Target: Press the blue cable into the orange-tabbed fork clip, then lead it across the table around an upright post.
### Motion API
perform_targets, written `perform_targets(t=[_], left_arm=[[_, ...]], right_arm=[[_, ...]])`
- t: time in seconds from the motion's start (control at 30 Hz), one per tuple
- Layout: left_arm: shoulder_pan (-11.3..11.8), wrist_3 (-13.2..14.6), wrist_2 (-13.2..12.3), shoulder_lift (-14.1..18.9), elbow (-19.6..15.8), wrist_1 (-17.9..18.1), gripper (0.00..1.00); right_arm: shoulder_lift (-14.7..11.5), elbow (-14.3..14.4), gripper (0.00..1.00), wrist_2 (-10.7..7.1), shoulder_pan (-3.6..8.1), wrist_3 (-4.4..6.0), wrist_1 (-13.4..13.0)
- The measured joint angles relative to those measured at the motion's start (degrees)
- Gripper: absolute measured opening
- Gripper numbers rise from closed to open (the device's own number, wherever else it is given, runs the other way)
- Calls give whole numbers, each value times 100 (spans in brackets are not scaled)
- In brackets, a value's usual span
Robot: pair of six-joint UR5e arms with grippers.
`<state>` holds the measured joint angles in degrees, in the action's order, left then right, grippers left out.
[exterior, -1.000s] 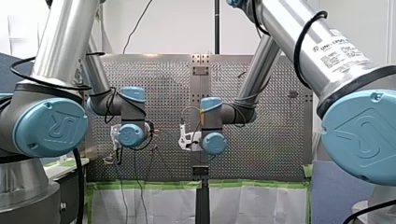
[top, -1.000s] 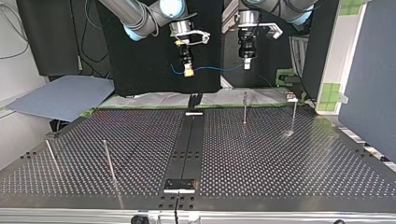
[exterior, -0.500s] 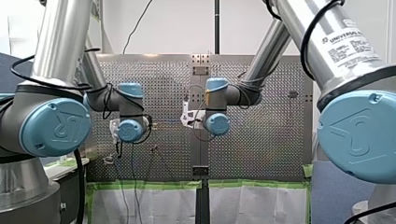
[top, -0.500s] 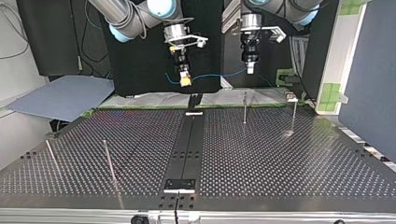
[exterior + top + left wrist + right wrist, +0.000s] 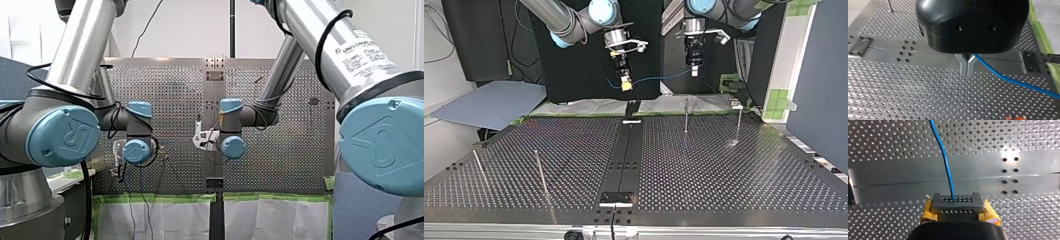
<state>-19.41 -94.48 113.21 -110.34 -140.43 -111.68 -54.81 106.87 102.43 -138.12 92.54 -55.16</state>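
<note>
- Top view, from its left: two thin posts stand up on the table, near its close edge.
- My right gripper hangs high above the table. Its yellow pads are clamped tight on the blue cable.
- A short end of the cable curls out past that gripper, toward the view's left.
- The cable runs through the air, almost straight, from my right gripper across to my left gripper.
- My left gripper hangs a bit higher in the view. Its metal fingers are pressed together, and the cable is pinched between them up near their roots.
- Two more posts stand on the table at the view's right, lower down than my left gripper.
- The cable is up in the air, well apart from the table and from every post.
</note>
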Motion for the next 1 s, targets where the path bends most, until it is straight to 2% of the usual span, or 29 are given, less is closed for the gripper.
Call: perform_targets(t=[0.33, 0.5, 0.63, 0.8, 1.0], left_arm=[[177, -62, -104, -544, 42, 437, 0], [302, -100, -210, -806, 114, 544, 0], [396, -174, -372, -879, 202, 541, 0], [491, -276, -557, -894, 287, 512, 0], [623, -314, -634, -897, 444, 373, 0]], right_arm=[[524, -276, 0, -111, 38, 63, -9], [825, -420, 0, -165, 104, 106, -1], [1034, -526, 0, -195, 185, 132, -8], [1126, -653, 0, -281, 296, 189, -7], [1179, -789, 0, -396, 403, 219, 11]])
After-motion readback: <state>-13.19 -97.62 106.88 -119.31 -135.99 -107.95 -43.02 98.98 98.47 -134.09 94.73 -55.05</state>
